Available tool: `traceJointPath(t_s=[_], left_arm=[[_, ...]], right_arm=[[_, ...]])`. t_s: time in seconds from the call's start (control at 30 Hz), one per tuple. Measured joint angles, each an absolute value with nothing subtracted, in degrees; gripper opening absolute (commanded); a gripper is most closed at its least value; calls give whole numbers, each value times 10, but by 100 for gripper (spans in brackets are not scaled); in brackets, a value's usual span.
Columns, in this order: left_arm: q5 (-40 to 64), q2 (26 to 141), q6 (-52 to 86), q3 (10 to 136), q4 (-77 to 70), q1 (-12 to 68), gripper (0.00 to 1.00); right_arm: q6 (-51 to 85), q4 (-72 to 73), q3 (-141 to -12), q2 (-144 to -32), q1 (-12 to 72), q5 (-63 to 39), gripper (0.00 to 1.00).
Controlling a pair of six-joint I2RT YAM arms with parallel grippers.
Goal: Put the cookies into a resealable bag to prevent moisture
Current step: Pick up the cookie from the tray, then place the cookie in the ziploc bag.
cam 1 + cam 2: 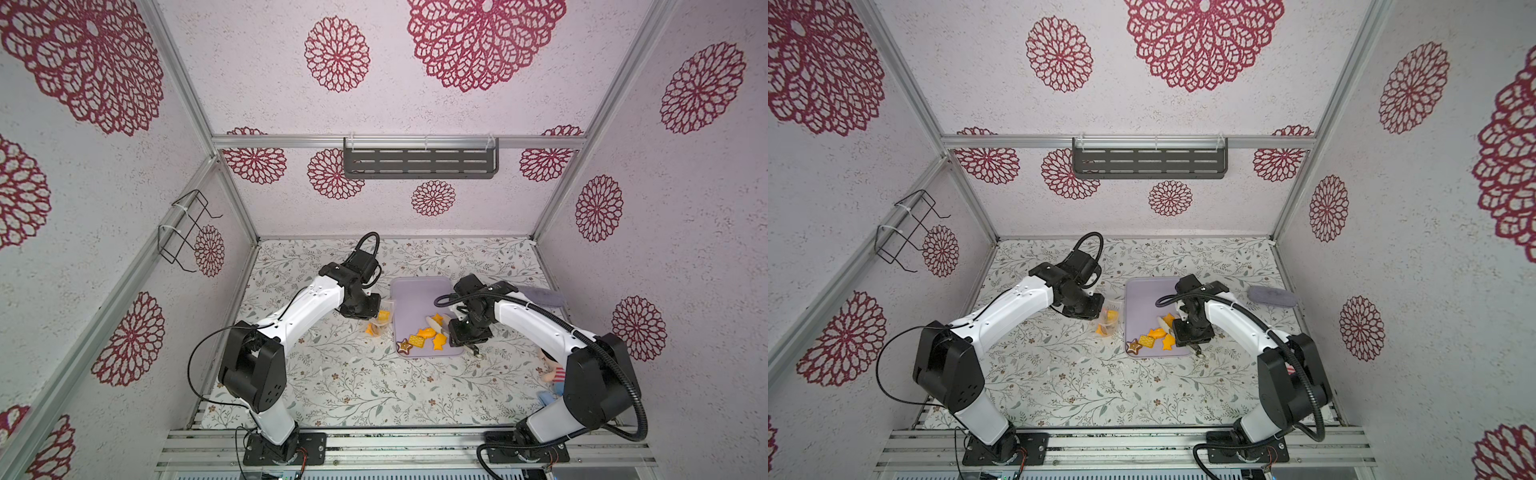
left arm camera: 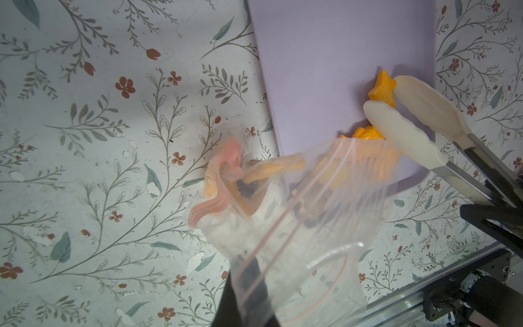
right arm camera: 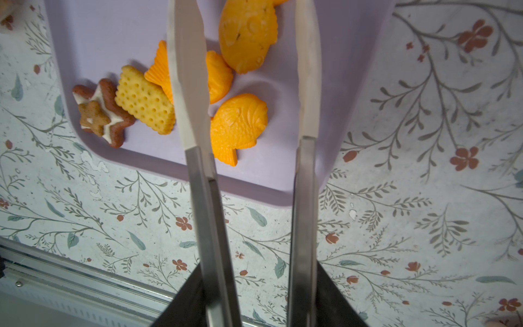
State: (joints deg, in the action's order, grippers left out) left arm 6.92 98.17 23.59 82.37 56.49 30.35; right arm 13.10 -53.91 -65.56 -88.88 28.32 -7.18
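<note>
Our left pincer (image 2: 252, 271) is clenched on the resealable bag (image 2: 297, 226), at nine o'clock of the tray (image 1: 419, 291). Our right pincer (image 3: 259, 271) grasps the tongs (image 3: 195, 170), whose tips are spread over the cookies (image 3: 240, 124) at the tray's six o'clock end.

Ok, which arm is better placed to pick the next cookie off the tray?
Right. The right gripper holds the tongs, tips spread over the cookies on the tray. The left gripper is shut on the resealable bag beside the tray, so it looks occupied.
</note>
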Motion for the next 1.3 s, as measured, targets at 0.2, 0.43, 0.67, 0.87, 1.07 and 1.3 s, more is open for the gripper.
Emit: traceJointPath(t_s=[0.2, 0.43, 0.67, 0.87, 1.07, 1.3], left_arm=[[69, 982, 236, 824, 565, 303, 0], [67, 982, 236, 824, 565, 303, 0], [68, 982, 236, 824, 564, 303, 0], [75, 982, 236, 824, 558, 302, 0], [88, 982, 236, 824, 548, 300, 0], [100, 982, 239, 824, 540, 295, 0]], right_arm=[[130, -556, -684, -921, 303, -45, 50], [125, -584, -715, -941, 320, -1, 45], [120, -607, -742, -937, 325, 37, 41], [116, -601, -756, -895, 325, 40, 41], [117, -563, -758, -810, 326, -34, 41], [134, -465, -745, -744, 344, -187, 41]])
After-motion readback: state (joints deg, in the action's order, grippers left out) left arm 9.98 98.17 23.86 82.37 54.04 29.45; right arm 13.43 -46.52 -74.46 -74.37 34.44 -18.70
